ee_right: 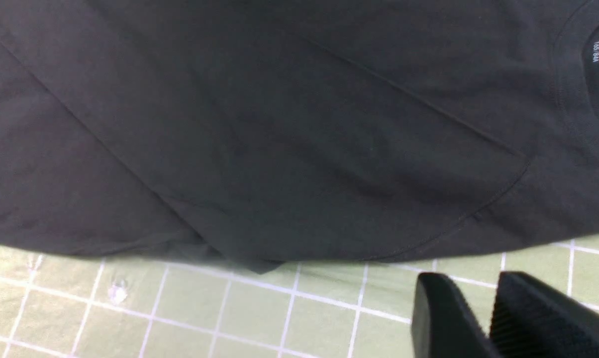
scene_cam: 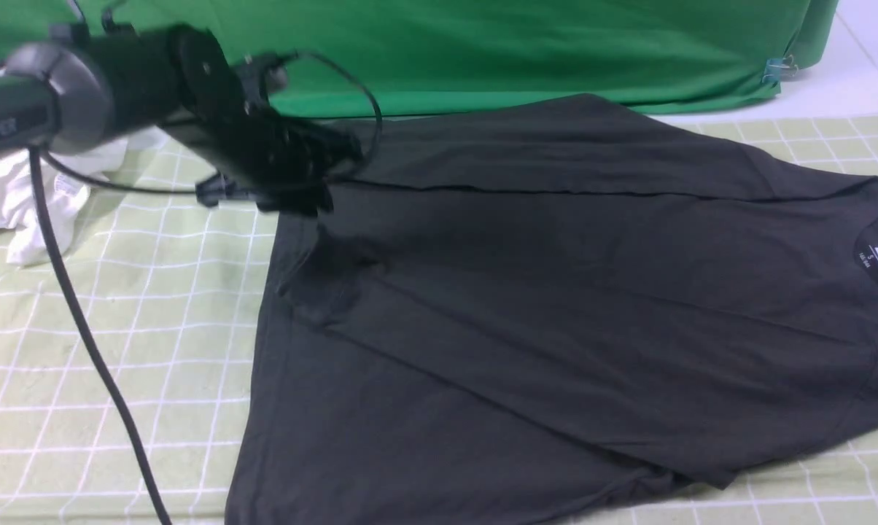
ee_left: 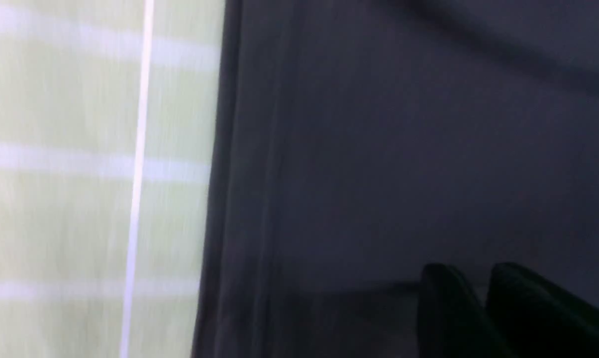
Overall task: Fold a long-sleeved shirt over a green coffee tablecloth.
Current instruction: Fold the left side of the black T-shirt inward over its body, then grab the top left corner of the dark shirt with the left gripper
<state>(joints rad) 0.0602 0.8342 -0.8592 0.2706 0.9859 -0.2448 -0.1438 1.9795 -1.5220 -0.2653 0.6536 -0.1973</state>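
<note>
**Black shirt spread on grid cloth, both grippers empty**

Along the bottom of the front view, the green coffee tablecloth [scene_cam: 103, 379] shows its white grid. The long-sleeved shirt [scene_cam: 556, 306] lies flat on it, filling the centre and right, with its neck label at the right edge. In the right wrist view, the right gripper [ee_right: 471, 288] is over bare cloth just beside the shirt's edge, fingers slightly parted and gripping nothing. At upper left, the left gripper [scene_cam: 300, 182] is above the shirt's corner, also slightly parted and empty. Farther back are a white garment [scene_cam: 16, 197] at the left edge and green fabric [scene_cam: 483, 51] across the top.
</note>
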